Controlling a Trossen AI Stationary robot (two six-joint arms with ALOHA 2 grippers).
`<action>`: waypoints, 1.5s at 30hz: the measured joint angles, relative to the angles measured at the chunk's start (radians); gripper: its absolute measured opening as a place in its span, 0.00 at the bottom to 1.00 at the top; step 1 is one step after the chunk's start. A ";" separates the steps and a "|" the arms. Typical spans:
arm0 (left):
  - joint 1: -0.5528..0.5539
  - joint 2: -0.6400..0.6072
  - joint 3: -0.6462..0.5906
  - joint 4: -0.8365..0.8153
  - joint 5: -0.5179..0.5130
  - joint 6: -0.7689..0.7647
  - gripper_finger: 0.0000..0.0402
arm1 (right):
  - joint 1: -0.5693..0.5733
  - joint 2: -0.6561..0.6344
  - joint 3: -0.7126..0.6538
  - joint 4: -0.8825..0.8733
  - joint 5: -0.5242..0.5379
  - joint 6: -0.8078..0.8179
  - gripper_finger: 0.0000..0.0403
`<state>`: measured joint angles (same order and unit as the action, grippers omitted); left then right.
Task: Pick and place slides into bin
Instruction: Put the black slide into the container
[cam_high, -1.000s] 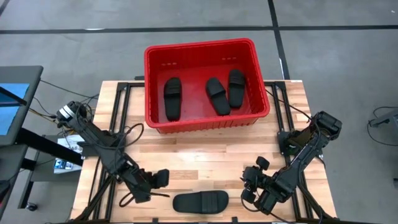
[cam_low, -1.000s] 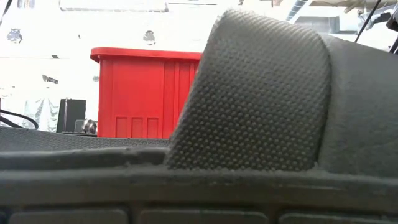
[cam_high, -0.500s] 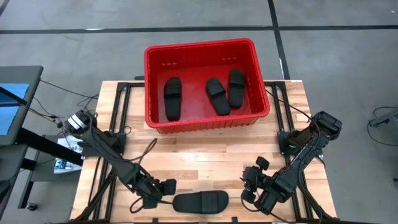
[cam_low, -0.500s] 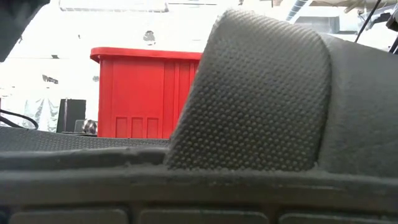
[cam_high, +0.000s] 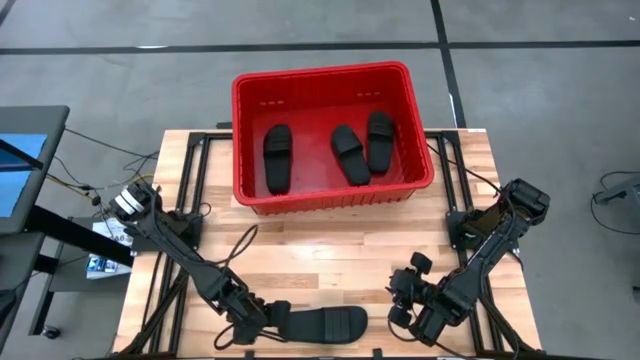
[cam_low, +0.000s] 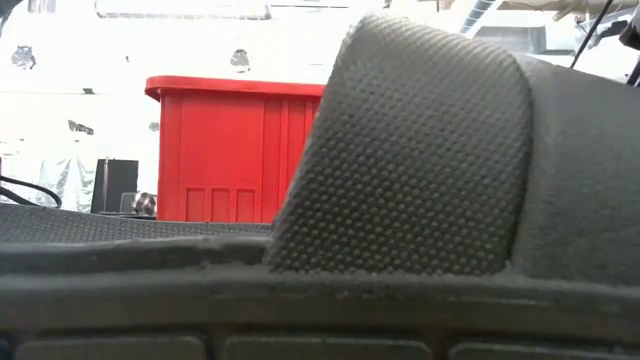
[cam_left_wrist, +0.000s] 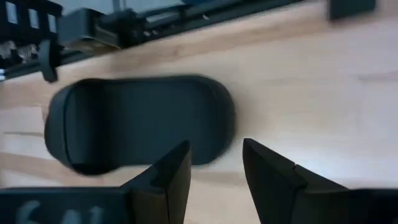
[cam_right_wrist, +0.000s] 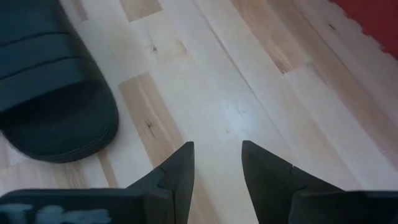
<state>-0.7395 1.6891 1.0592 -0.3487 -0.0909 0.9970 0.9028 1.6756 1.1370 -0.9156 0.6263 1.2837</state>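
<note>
Spanning the middle of the high view, the pale wooden plank counter (cam_high: 330, 270) carries everything, with the large red rectangular plastic bin (cam_high: 330, 132) sitting at its far edge and overhanging the grey floor. Three black slip-on slides lie on the bin's floor: one (cam_high: 277, 157) alone toward the left wall, and a pair side by side toward the right, one slanted (cam_high: 350, 154) and one straighter (cam_high: 380, 140), touching or nearly so. A fourth black slide (cam_high: 322, 324) lies flat on the counter at the near edge, between the two arms, its strap filling most of the low view. The left end effector (cam_left_wrist: 214, 171) sits low just beside one end of this slide, fingers apart with bare wood showing between them, gripping nothing. The right end effector (cam_right_wrist: 217, 165) hovers over the counter near the slide's other end, fingers likewise apart and empty.
</note>
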 joint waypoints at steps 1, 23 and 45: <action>0.000 0.012 0.000 0.023 0.004 -0.007 0.34 | 0.000 0.000 0.000 0.007 0.000 -0.009 0.31; 0.040 0.096 0.018 0.047 0.061 -0.035 0.34 | 0.006 0.000 0.000 0.054 -0.065 -0.035 0.31; 0.101 0.178 0.019 0.133 0.207 0.005 0.24 | 0.007 0.000 0.000 0.094 -0.087 -0.035 0.31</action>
<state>-0.6388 1.8675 1.0779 -0.2153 0.1157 1.0016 0.9096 1.6756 1.1374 -0.8211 0.5388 1.2491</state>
